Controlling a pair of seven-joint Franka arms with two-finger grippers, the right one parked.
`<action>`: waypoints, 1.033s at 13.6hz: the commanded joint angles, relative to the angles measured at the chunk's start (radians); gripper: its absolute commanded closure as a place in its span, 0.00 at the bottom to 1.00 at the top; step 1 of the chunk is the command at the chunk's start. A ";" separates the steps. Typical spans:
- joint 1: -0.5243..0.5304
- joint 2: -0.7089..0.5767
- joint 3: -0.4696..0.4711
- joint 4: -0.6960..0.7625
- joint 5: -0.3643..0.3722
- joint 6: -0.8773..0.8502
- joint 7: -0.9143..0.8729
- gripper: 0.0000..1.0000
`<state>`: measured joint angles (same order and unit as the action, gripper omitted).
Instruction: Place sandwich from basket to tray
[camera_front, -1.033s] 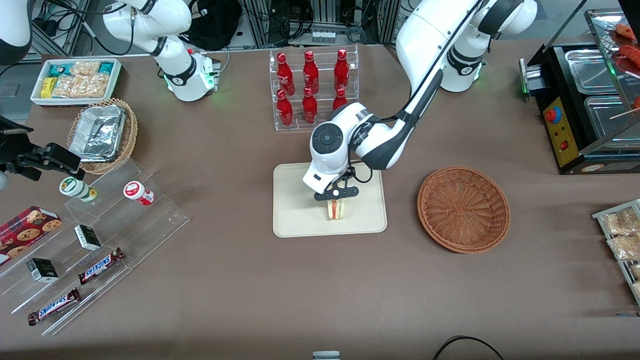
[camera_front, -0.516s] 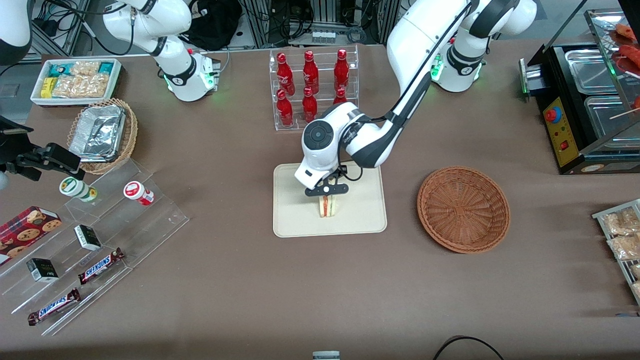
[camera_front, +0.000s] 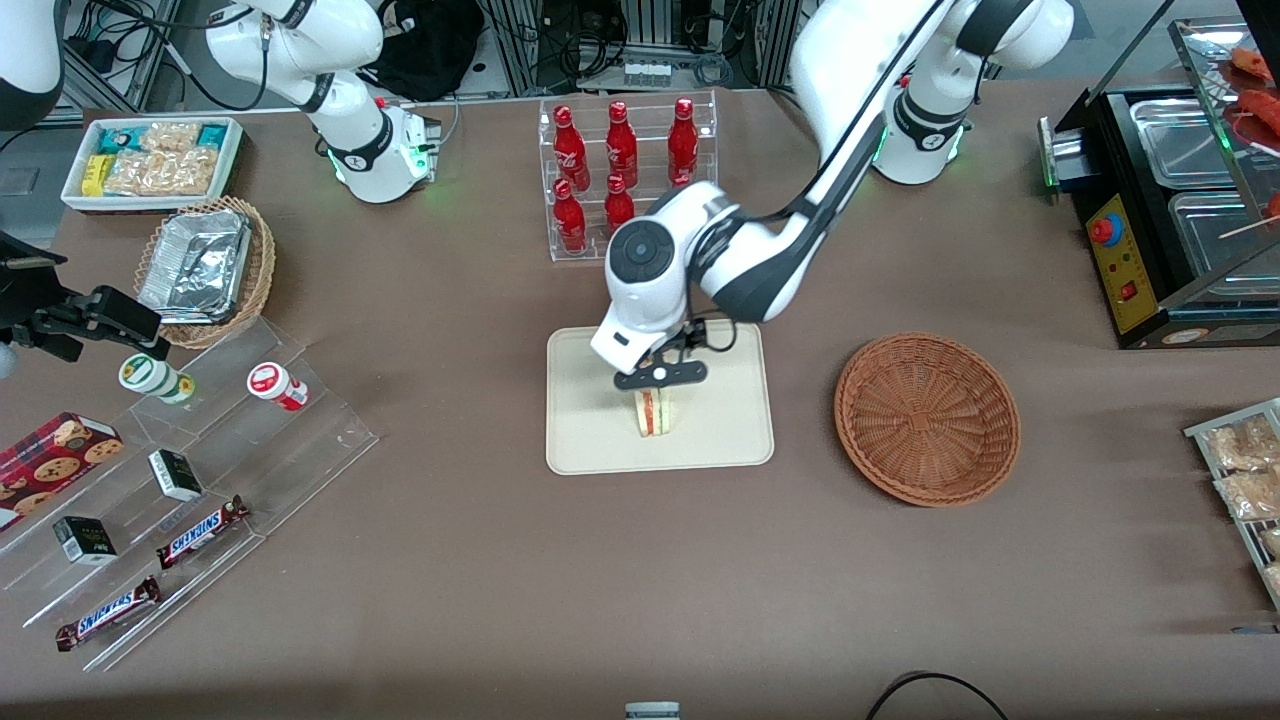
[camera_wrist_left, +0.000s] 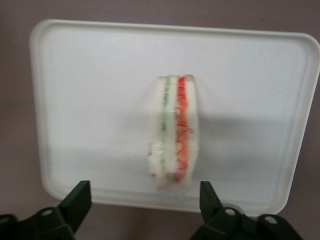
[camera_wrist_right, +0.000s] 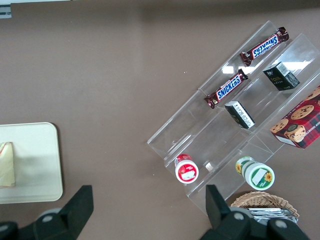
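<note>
Front view: the sandwich sits on the tray, near the middle. It stands on its edge, with the red and green stripes showing. The gripper hangs just above it. A second ago the gripper held the sandwich over the middle of the tray, a little closer to the basket than now. Half a second ago it had set the sandwich down at this spot. Now the sandwich has stayed put and the gripper has gone up a little. The basket has nothing in it.

Left wrist view: the camera looks straight down on the sandwich and the tray. The two black fingertips are wide apart, one on each side of the sandwich. They do not touch it. There is a clear gap on both sides, so the jaws are apart and hold nothing.

Right wrist view: only a corner of the tray shows, with a bit of the sandwich lying on it.

I think this means the job is nearly done. The sandwich is out of the basket and on the tray, and the gripper has let go. All that seems left is for the arm to lift away without bumping the sandwich over.
</note>
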<state>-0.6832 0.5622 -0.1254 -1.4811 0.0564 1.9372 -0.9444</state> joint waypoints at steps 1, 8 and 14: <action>0.088 -0.186 0.010 -0.035 0.013 -0.209 0.009 0.00; 0.367 -0.478 0.012 -0.166 0.016 -0.377 0.319 0.00; 0.566 -0.600 0.012 -0.294 0.013 -0.370 0.623 0.00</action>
<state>-0.1638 0.0280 -0.0993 -1.7148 0.0652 1.5566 -0.3921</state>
